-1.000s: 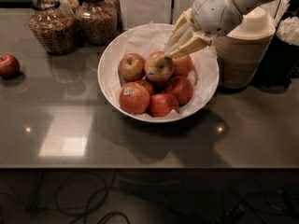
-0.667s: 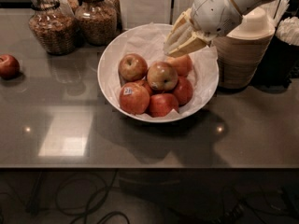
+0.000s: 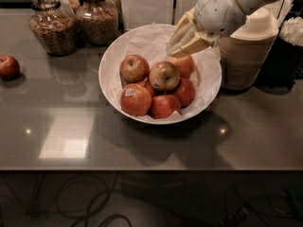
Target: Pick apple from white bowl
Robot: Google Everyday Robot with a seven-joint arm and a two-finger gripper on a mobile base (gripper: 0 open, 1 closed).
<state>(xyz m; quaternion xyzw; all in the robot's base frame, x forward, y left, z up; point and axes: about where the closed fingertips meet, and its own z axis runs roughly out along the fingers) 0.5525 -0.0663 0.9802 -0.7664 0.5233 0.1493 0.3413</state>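
The white bowl [image 3: 110, 60], wide and lined with crinkled white paper, sits at the middle of the dark counter and holds several red apples. One apple [image 3: 164, 75] lies on top of the pile, with others around it [image 3: 135, 68] [image 3: 136, 100]. My gripper [image 3: 172, 51] hangs over the bowl's back right part, pointing down-left. Its tips are just above and right of the top apple, a little clear of it. The beige fingers [image 3: 187, 38] are partly open with nothing between them.
A lone apple [image 3: 8, 66] lies on the counter at the far left. Two glass jars of snacks [image 3: 51, 28] [image 3: 97, 17] stand at the back left. A stack of beige paper bowls [image 3: 246, 53] stands right of the white bowl, under my arm.
My gripper has partly opened near the top apple. That apple has settled slightly lower on the pile.
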